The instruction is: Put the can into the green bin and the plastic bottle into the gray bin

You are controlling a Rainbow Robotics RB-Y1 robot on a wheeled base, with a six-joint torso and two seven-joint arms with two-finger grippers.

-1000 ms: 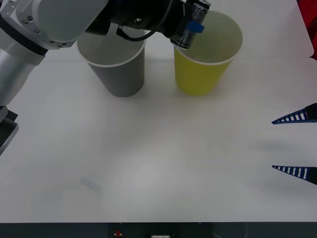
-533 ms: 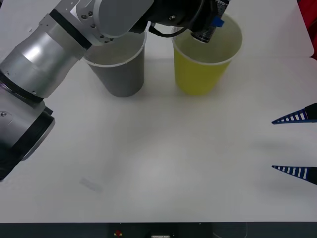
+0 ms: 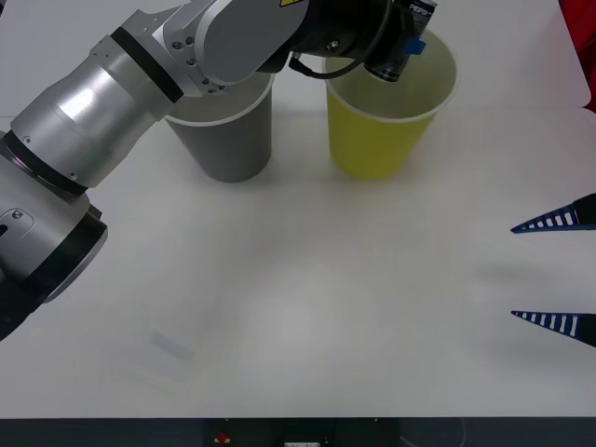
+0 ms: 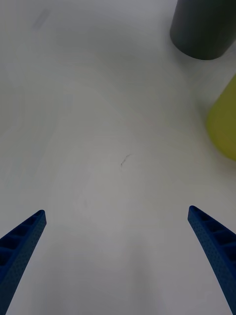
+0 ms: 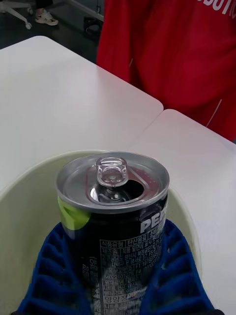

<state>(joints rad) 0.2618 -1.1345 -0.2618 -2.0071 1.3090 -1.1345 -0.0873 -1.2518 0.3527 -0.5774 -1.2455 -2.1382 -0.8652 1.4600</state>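
Left gripper (image 3: pixel 402 47): was held high over the open mouth of the green bin (image 3: pixel 386 130), with the arm stretched across above the gray bin (image 3: pixel 226 135).
Left jaws: were clamped on the can (image 5: pixel 114 216), the blue ribbed fingers (image 5: pixel 49 275) being wrapped round its dark body on both sides.
Can: was carried tilted above the green bin in the front view (image 3: pixel 395 58); its silver top and pull tab were seen open in the left wrist view, with the bin's pale inside (image 5: pixel 24 211) below and around it.
Gray bin: was stood upright on the white table (image 3: pixel 307 307), just beside the green bin, to the robot's left of it.
Right gripper (image 3: pixel 556 270): was parked at the table's right edge, well apart from both bins.
Right jaws: were spread wide apart, nothing being held between them (image 4: pixel 118 261).
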